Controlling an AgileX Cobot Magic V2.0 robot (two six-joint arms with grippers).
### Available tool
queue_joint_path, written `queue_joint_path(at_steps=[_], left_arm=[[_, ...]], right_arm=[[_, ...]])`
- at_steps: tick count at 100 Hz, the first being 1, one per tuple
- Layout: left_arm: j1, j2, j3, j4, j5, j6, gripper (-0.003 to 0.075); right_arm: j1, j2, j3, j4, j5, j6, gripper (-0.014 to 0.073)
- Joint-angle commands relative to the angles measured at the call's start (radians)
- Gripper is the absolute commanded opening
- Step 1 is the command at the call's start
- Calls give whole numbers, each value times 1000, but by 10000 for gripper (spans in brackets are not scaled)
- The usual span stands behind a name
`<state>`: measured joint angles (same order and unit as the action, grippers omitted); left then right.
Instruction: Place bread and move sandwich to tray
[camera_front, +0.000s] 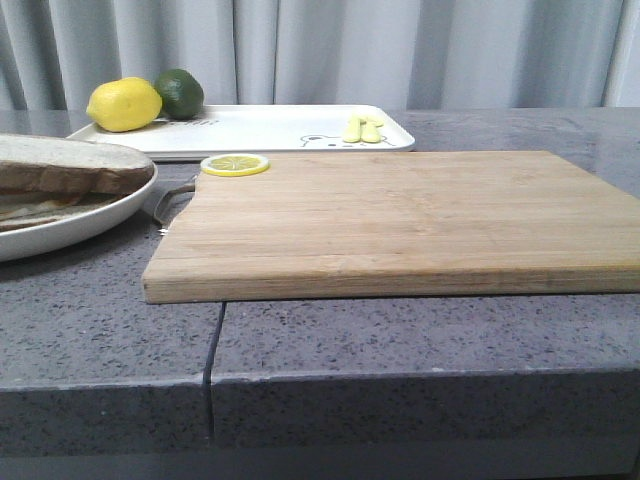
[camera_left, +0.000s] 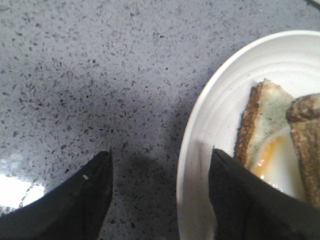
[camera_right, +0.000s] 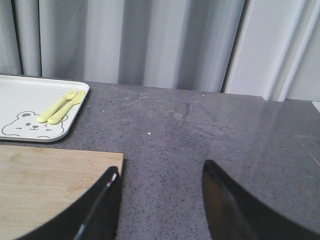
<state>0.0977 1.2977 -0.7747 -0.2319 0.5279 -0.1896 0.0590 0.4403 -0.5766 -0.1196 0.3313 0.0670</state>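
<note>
At the left edge of the front view a round white plate (camera_front: 125, 200) holds the sandwich, with a thick brown-crusted bread (camera_front: 60, 165) slice lying on top. In the left wrist view the same plate (camera_left: 210, 125) shows a pale slice with fried egg (camera_left: 277, 160) and the crusty bread (camera_left: 306, 145) partly over it. My left gripper (camera_left: 161, 150) is open, straddling the plate's rim, one finger over the plate and one over the counter. The white tray (camera_front: 270, 125) lies at the back. My right gripper (camera_right: 161, 166) is open and empty above the counter, by the board's corner.
A wooden cutting board (camera_front: 400, 215) fills the middle, with a lemon slice (camera_front: 235, 164) at its far left corner. A lemon (camera_front: 123, 104) and an avocado (camera_front: 180, 92) sit on the tray's left end, yellow-green cutlery (camera_right: 62, 106) near its bear drawing. Curtains hang behind.
</note>
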Motion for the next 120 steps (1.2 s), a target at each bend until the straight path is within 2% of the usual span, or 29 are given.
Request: queue_joint_path(at_steps=[1, 120], left_arm=[[3, -10, -32, -19, -55, -3, 386], [3, -4, -32, -21, -70, -3, 386]], right_arm=[[-5, 1, -28, -17, -66, 0, 385], [-5, 1, -28, -17, -66, 0, 385]])
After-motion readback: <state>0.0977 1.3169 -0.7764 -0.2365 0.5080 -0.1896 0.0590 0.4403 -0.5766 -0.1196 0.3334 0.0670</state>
